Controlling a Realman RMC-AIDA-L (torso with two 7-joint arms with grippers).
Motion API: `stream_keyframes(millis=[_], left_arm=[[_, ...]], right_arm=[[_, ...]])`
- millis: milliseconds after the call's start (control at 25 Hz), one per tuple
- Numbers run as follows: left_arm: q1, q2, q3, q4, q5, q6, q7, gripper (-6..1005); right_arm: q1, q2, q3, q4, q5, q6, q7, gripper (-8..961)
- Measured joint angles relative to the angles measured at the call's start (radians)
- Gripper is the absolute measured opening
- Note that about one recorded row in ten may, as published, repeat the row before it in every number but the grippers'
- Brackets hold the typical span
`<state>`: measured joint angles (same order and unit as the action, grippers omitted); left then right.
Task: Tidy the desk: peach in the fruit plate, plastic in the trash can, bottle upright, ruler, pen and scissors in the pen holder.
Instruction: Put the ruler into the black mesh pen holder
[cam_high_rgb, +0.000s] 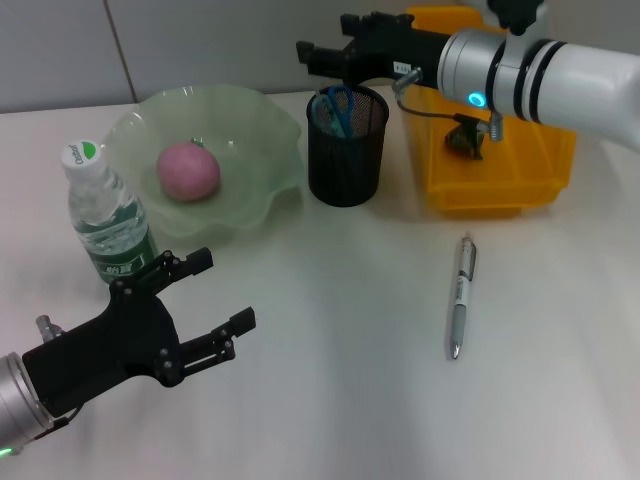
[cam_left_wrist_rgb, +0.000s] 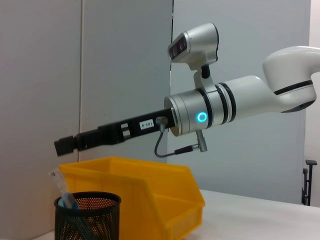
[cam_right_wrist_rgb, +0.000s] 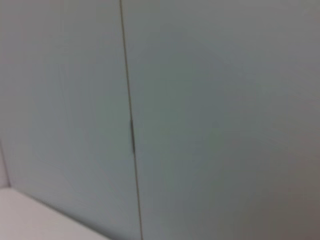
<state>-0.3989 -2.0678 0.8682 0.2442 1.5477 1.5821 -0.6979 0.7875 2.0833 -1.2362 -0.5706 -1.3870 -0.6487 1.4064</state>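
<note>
A pink peach (cam_high_rgb: 188, 170) lies in the green glass fruit plate (cam_high_rgb: 265, 205). The bottle (cam_high_rgb: 105, 215) stands upright to the plate's left. Blue scissors (cam_high_rgb: 336, 106) stick out of the black mesh pen holder (cam_high_rgb: 346, 160). In the left wrist view a clear ruler (cam_left_wrist_rgb: 57, 182) leans in the holder (cam_left_wrist_rgb: 87, 217). The pen (cam_high_rgb: 461, 295) lies on the table, right of centre. A dark crumpled piece of plastic (cam_high_rgb: 466, 140) rests in the yellow trash can (cam_high_rgb: 520, 165). My right gripper (cam_high_rgb: 325, 38) hovers open just above the holder. My left gripper (cam_high_rgb: 215, 295) is open, low beside the bottle.
The white table (cam_high_rgb: 330, 380) ends at a grey panelled wall behind the plate and the bin. The right arm's white forearm (cam_high_rgb: 560, 65) reaches across above the yellow trash can. The right wrist view holds mostly the wall and a strip of the table.
</note>
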Motion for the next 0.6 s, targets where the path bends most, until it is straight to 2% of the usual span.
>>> stream_keyframes(millis=[200, 440, 600], left_arm=[[0.0, 0.0, 0.0, 0.0, 0.0, 0.001, 0.0, 842], [0.0, 0.0, 0.0, 0.0, 0.0, 0.001, 0.001, 842], [0.0, 0.0, -0.004, 0.0, 0.0, 0.001, 0.001, 842]], right_arm=[[-0.016, 0.001, 0.001, -0.02, 0.055, 0.002, -0.002, 751], [-0.039, 0.0, -0.003, -0.067, 0.084, -0.01, -0.001, 751], [-0.068, 0.001, -0.001, -0.11, 0.086, -0.07, 0.042, 750]])
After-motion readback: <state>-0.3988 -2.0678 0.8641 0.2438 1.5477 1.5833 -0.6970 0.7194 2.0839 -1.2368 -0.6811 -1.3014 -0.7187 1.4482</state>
